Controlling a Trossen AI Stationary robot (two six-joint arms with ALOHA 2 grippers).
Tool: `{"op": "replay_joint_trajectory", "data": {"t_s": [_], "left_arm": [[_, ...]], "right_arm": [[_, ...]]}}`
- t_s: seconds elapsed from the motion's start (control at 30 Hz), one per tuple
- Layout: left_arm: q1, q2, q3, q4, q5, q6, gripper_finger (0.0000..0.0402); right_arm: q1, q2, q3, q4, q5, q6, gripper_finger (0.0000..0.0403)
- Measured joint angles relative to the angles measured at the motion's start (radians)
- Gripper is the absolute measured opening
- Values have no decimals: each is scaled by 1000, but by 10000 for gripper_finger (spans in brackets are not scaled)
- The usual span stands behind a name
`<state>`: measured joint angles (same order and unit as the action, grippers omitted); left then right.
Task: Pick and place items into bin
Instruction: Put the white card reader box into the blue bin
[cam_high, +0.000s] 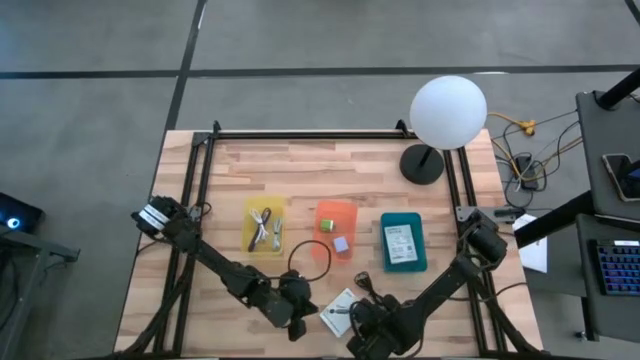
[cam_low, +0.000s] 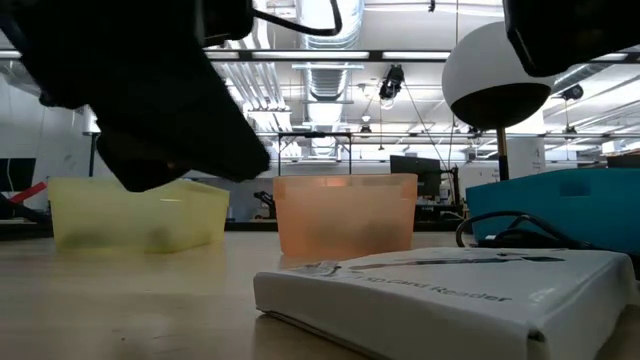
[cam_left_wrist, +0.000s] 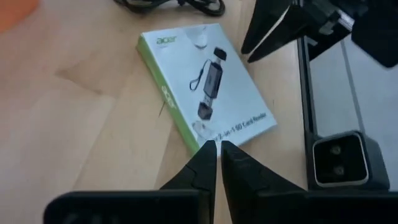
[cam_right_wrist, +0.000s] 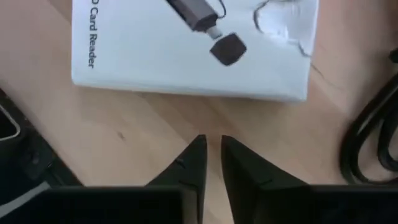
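A white card-reader box with a green edge (cam_high: 340, 312) lies flat on the table near its near edge, large in the low view's foreground (cam_low: 440, 290). My left gripper (cam_left_wrist: 217, 148) is shut, just left of the box, its tips by the box's corner (cam_left_wrist: 202, 142). My right gripper (cam_right_wrist: 213, 142) is also shut but for a narrow slit. It hovers just right of the box (cam_right_wrist: 186, 50), over bare wood. A black cord (cam_high: 310, 258) lies looped on the table behind the box. The left tips do not touch the box.
Three bins stand in a row mid-table. The yellow bin (cam_high: 265, 226) holds cords, the orange bin (cam_high: 337, 228) a pale-purple cube, and the teal bin (cam_high: 403, 242) a white printed card. A white globe lamp (cam_high: 448, 112) stands at the far right. Black frame rails (cam_high: 200, 180) edge the table.
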<state>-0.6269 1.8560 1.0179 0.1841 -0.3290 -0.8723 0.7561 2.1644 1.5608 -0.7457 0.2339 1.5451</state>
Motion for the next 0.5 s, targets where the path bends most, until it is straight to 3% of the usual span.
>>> {"op": "replay_joint_trajectory", "data": {"t_s": [0.17, 0.5], "left_arm": [[12, 28, 31, 3, 11, 35, 8], [19, 84, 34, 19, 19, 41, 8]], "right_arm": [[-10, 3, -2, -7, 76, -15, 27], [-43, 3, 15, 3, 95, -115, 29]]}}
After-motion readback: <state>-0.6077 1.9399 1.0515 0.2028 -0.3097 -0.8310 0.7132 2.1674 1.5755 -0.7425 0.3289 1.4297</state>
